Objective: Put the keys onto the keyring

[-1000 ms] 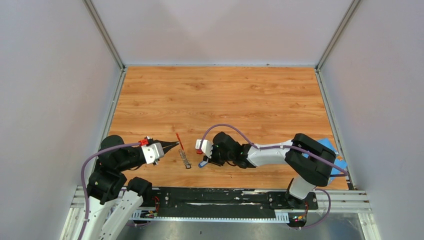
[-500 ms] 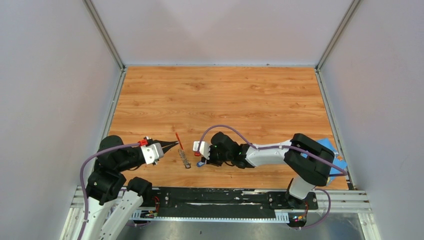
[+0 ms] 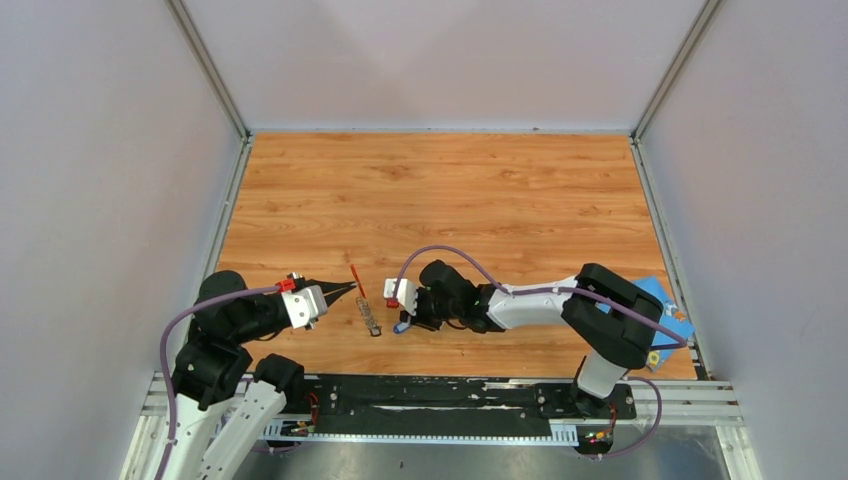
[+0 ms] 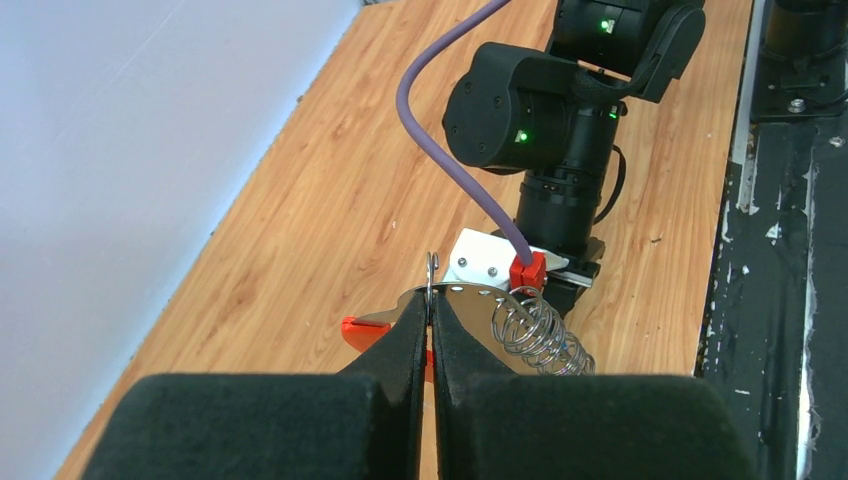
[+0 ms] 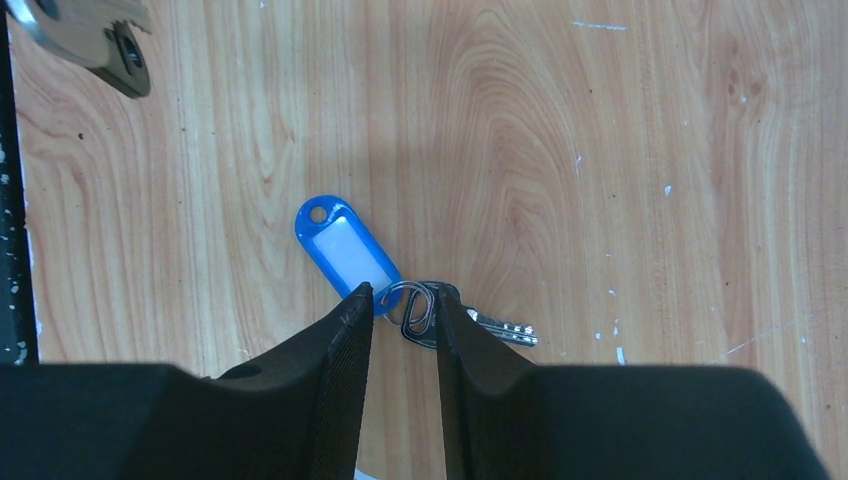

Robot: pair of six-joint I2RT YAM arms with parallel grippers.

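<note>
Bench (image 3: 450,190): orange-brown wood-grain top with a few small white flecks and scratches, lying flat. Walls (image 3: 100,150): plain pale grey panels on the left, right and far sides, joined to the bench by thin metal edge strips. Rail (image 3: 430,395): black plate on silver bars along the near edge, carrying both arm bases. Cloth (image 3: 668,300): blue, at the right edge of the bench, partly hidden by the right arm. Left tool (image 4: 431,300): closed tight, its black fingers pinching a thin grey metal piece of the keyring (image 4: 525,335). The keyring's red part and a wire coil stick out past the fingertips, over the near-left part of the bench. Right tool (image 5: 403,300): pointed down at the bench, jaws part-way apart, one finger on each side of the small wire ring of the keys (image 5: 425,308). Whether the fingers touch it cannot be told. Keys: flat on the wood just right of the keyring, with a blue oval tag that has a white panel, and a silvery bit lying to the other side. Cable (image 4: 440,90): purple, looping over the right arm.
</note>
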